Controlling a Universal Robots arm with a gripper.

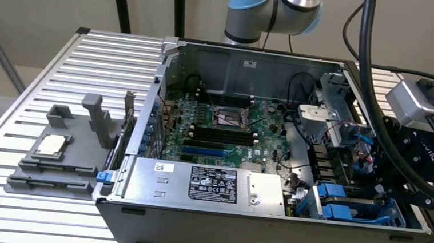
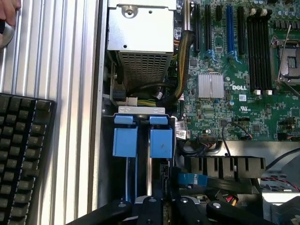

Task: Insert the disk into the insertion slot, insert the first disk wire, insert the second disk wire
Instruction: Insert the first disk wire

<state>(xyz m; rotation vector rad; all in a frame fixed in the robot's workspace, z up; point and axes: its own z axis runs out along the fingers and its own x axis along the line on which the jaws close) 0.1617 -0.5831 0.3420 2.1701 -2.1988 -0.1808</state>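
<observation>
- Disk (image 2: 161,143) in its bright blue carrier stands on edge in the insertion slot (image 1: 379,216) of the blue drive cage, just beside a second blue carrier (image 2: 125,140).
- That cage sits in the corner of the open computer case (image 1: 271,228) closest to the tabletop's near edge, on the exterior view's right.
- Black fingers (image 2: 150,204) are together, hanging just over the cage in line with the disk's carrier; whether they touch it I cannot tell.
- A silver power-supply box (image 1: 197,183) lies along the case's near wall, with the green motherboard (image 1: 224,128) behind it.
- On the slatted tabletop (image 1: 91,61), a grey fixture (image 1: 53,161) sits at the exterior view's left, and a keyboard (image 2: 23,159) lies beside the case.
</observation>
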